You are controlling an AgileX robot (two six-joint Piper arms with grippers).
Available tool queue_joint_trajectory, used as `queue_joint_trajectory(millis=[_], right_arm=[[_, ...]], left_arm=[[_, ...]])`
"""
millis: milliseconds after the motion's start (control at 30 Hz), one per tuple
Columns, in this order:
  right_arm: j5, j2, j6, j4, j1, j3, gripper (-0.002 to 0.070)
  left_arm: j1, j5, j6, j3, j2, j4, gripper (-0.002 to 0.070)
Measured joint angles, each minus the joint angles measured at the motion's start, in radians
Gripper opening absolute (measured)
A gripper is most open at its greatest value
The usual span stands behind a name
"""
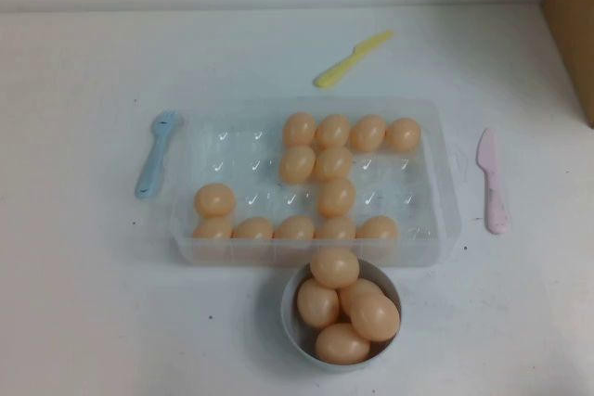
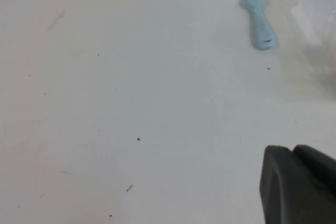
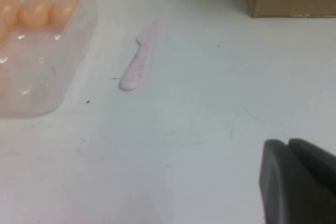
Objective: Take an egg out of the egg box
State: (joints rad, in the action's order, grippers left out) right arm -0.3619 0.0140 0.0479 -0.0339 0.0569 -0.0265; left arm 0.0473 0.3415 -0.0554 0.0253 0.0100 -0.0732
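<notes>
Neither tool is seen in the high view. Only a dark part of the left tool (image 2: 296,182) is caught at the edge of the left wrist view, over bare white desk (image 2: 131,103); it is closed, and nothing is seen in its hold. The right tool (image 3: 296,179) is shown the same way in the right wrist view, and it is closed too.

Nearest the robot, a small round bowl (image 1: 290,312) is found holding five eggs, just in front of the egg box (image 1: 436,229). The clear egg box is set at the middle of the desk, with a row of eggs along its near side, including the egg (image 1: 294,228) at the middle of that row, and more toward its far right. A blue fork (image 1: 154,153) is laid left of the box, a pink knife (image 1: 491,181) right of it. Beyond the box a yellow knife (image 1: 351,58) is placed, and a cardboard box (image 1: 572,25) is seen at the far right.
</notes>
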Motion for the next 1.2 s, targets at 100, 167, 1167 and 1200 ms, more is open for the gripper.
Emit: queue_joint_trajectory(millis=[100, 167, 1167, 1200], right_arm=[[0.0, 0.0, 0.0, 0.0, 0.0, 0.0, -0.0017], [0.0, 0.0, 0.0, 0.0, 0.0, 0.0, -0.0017], [0.0, 0.0, 0.0, 0.0, 0.0, 0.0, -0.0017], [0.0, 0.0, 0.0, 0.0, 0.0, 0.0, -0.0017]], left_arm=[[0.0, 0.0, 0.0, 0.0, 0.0, 0.0, -0.0004], [0.0, 0.0, 0.0, 0.0, 0.0, 0.0, -0.0004], [0.0, -0.114, -0.097, 0.0, 0.0, 0.073, -0.0004], [0.0, -0.147, -0.145, 0.0, 0.0, 0.118, -0.0004]])
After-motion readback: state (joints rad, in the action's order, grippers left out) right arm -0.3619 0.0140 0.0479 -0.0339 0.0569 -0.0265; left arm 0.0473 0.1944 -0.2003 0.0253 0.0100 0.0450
